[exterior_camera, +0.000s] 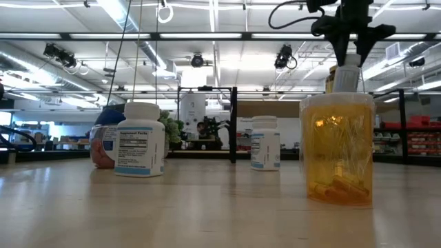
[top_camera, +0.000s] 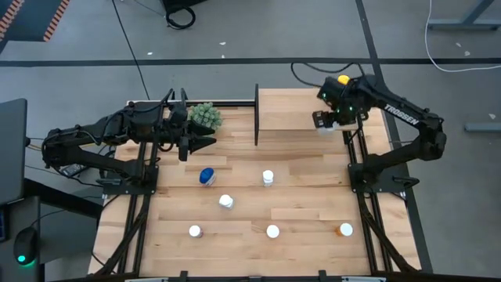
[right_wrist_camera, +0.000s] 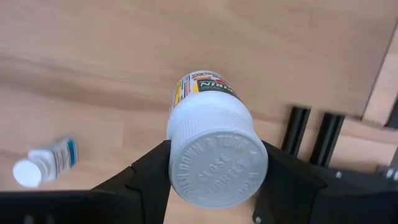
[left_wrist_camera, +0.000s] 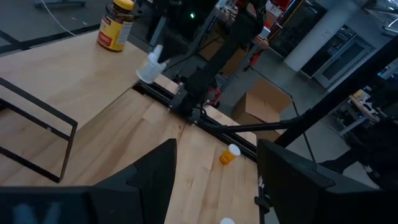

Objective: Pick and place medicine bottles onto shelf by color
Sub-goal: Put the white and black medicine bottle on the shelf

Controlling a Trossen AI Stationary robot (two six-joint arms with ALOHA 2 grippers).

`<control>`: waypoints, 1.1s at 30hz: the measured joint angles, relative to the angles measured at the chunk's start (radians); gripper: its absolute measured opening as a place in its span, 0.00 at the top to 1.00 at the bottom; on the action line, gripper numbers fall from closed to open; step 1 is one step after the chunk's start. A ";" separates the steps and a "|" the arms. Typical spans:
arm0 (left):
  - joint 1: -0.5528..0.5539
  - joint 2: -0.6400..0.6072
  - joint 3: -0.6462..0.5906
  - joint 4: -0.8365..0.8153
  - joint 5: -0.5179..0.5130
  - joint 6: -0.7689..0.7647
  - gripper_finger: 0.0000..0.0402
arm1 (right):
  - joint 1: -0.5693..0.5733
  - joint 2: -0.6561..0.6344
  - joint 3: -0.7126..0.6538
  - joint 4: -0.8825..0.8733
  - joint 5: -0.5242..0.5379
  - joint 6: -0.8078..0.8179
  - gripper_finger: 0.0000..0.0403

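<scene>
While the right gripper [right_wrist_camera: 211,180] has its two dark fingers clamped on the cap of a white bottle [right_wrist_camera: 214,146], that bottle hangs upright just above the shelf [top_camera: 297,110] near its right edge, close to an amber bottle with a yellow cap [top_camera: 342,81] at the far corner. Its arm reaches inward from the table's right side, elbow bent. On the table [top_camera: 305,196] below stand several white-capped bottles, a blue bottle [top_camera: 207,176] and a clear orange bottle [exterior_camera: 337,148] with capsules at its bottom. Over by the green plant [top_camera: 205,116], the left gripper [top_camera: 205,143] hovers with fingers parted, holding nothing
</scene>
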State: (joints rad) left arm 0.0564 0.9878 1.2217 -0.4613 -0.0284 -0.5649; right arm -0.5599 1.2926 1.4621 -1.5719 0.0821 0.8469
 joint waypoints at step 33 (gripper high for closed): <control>0.000 0.000 0.000 -0.001 0.008 0.001 0.43 | -0.243 0.054 0.084 0.001 -0.008 -0.731 0.46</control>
State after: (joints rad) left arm 0.0563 0.9878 1.2217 -0.4622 -0.0208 -0.5640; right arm -0.8032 1.3464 1.5459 -1.5711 0.0738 0.1161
